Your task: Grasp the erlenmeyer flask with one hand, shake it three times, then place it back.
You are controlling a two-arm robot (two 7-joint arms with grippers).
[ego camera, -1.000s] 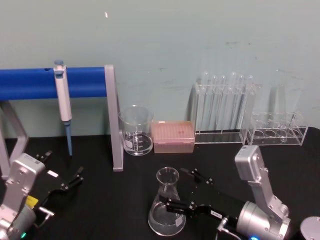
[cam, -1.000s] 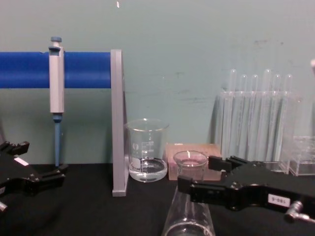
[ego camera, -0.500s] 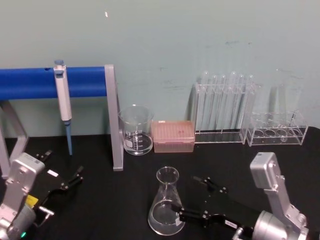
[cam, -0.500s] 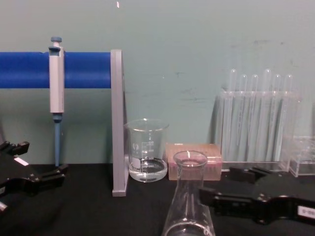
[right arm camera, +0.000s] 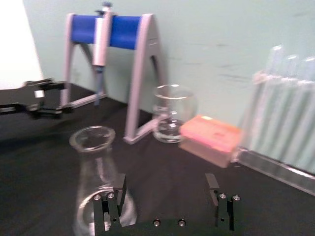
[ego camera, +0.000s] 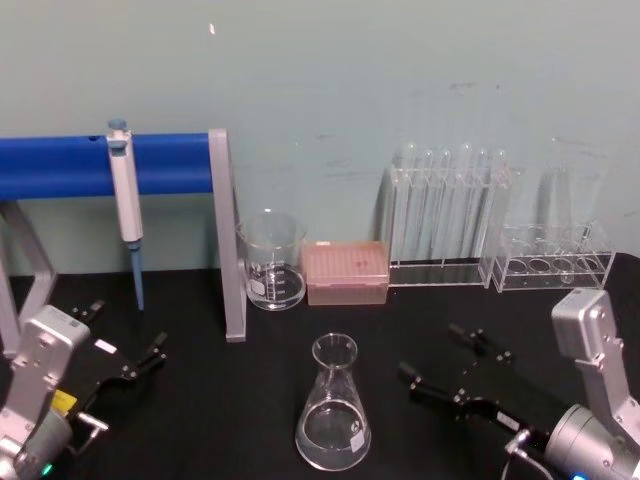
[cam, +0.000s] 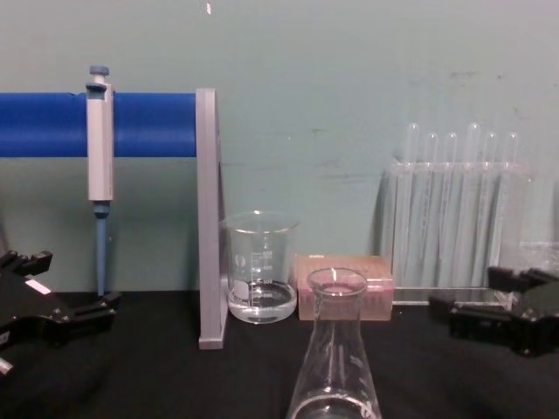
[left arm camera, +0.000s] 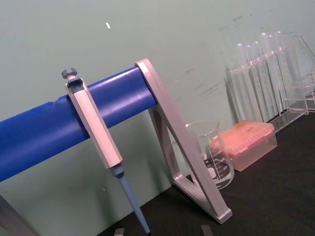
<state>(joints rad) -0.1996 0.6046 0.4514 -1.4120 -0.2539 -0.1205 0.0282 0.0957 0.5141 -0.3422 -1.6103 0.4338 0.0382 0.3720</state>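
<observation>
The clear glass conical erlenmeyer flask point(ego camera: 333, 405) stands upright near the front centre of the black table point(ego camera: 230, 400), the right black two-fingered gripper point(ego camera: 452, 360) spread wide and empty just to its right, where a sideways swing could topple it

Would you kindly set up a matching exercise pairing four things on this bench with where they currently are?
Things:
1. erlenmeyer flask
2. pipette
3. beaker
4. right gripper

Places:
A. hanging on the blue bar
B. standing free, front centre of the black table
C. open, on the flask's right, apart from it
D. between the grey stand leg and the pink tip box

Pairs: 1-B, 2-A, 3-D, 4-C
</observation>
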